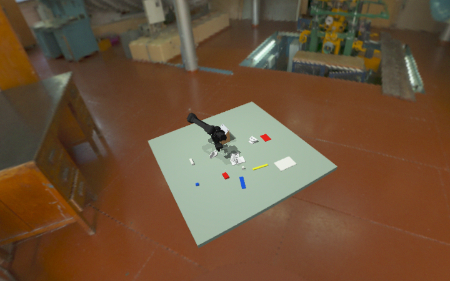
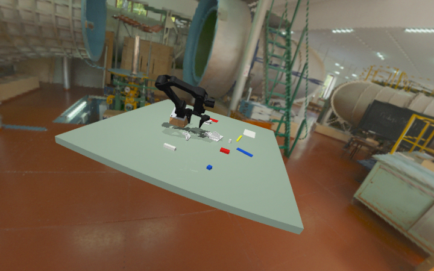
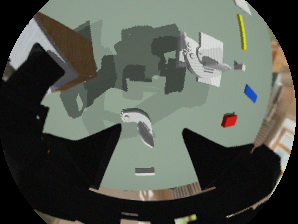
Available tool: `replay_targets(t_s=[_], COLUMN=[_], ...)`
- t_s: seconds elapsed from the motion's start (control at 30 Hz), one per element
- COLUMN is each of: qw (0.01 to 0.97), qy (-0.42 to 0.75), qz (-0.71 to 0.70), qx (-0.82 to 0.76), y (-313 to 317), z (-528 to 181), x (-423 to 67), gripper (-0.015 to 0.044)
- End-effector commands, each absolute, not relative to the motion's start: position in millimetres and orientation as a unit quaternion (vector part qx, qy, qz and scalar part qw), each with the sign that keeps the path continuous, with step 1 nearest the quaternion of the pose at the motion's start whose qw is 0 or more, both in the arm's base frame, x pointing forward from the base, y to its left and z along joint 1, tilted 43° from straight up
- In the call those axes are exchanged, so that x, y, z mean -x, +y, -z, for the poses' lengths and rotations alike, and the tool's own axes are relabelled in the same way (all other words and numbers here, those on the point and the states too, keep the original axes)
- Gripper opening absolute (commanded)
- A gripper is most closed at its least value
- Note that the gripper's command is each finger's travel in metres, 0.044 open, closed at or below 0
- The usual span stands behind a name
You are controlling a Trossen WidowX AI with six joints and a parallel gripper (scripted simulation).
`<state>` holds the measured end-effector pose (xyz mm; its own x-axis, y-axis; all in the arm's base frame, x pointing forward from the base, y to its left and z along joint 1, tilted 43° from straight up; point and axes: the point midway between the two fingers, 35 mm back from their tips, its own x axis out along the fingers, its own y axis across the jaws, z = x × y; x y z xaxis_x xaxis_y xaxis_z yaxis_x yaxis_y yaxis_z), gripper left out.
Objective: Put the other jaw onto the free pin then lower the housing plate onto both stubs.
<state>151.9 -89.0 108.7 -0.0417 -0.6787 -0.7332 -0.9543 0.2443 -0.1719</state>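
The loose white jaw (image 1: 213,153) (image 2: 187,136) (image 3: 144,119) lies on the table. The white base plate (image 1: 240,161) (image 2: 220,138) (image 3: 215,45) lies to its right in the wrist view and carries the mounted jaw (image 3: 192,57); its pins and teeth are too small to tell apart. A white part (image 1: 253,139) (image 2: 208,121), possibly the housing plate, lies farther off near a flat red piece. My gripper (image 2: 194,124) (image 3: 153,129) is open and empty above the table. The loose jaw shows below and between its fingertips in the wrist view.
A brown block (image 2: 178,121) (image 3: 80,55) stands at the arm's base. Around lie a white bar (image 1: 191,161) (image 2: 169,147), red block (image 1: 225,175) (image 3: 229,121), blue cube (image 2: 209,167), blue bar (image 1: 242,182), yellow bar (image 1: 260,167), white sheet (image 1: 285,163) and flat red piece (image 1: 265,137).
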Motion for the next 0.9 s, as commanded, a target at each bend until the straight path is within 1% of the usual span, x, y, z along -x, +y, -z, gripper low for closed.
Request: replay_targets(t_s=[0.0, 0.87], qw=[0.402, 0.561], qy=[0.706, 0.716], qz=[-0.146, 0.085], qx=[0.564, 0.406], y=[-90.4, -96.7], z=[-111.2, -120.4], x=[-151.1, -147.4], gripper=[0.044, 0.044])
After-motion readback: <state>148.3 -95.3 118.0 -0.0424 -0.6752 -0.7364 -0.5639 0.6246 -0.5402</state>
